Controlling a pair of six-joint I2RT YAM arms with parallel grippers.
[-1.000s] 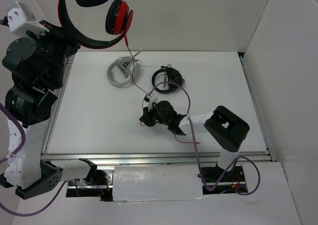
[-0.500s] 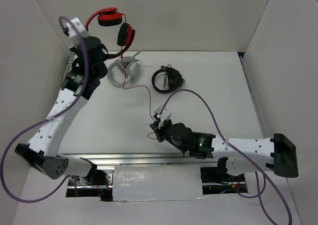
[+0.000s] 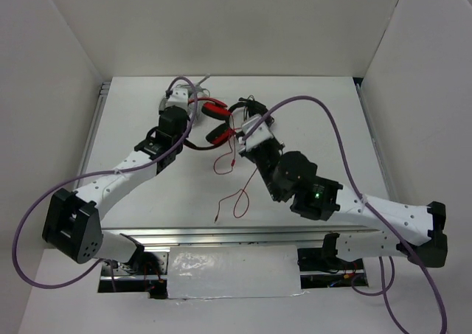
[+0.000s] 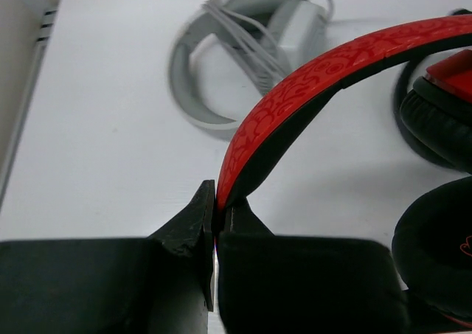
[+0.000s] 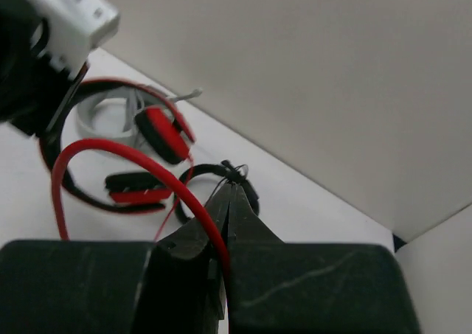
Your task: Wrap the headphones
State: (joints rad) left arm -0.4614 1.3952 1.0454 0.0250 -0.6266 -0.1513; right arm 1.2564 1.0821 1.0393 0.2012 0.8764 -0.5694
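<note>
The red headphones [image 3: 215, 111] hang over the table at the back centre, ear cups facing right. My left gripper [image 3: 184, 125] is shut on their red headband [image 4: 317, 83], pinched between the fingertips [image 4: 198, 216]. My right gripper [image 3: 242, 141] sits just right of the ear cups and is shut on the thin red cable [image 5: 133, 157], which loops out from the jaws. The rest of the cable [image 3: 228, 194] trails loose toward the front of the table. The headphones also show in the right wrist view [image 5: 158, 131].
Grey-white headphones [image 4: 214, 76] lie just beyond my left gripper, mostly hidden under the arm in the top view. Black headphones [image 3: 247, 113] lie right behind the right gripper, also in its wrist view [image 5: 221, 175]. White walls enclose the table on three sides.
The left arm came down from high in the air and brought the headphones lower over the table at the back. The right arm moved from the front toward the back, the cable in its jaws.
</note>
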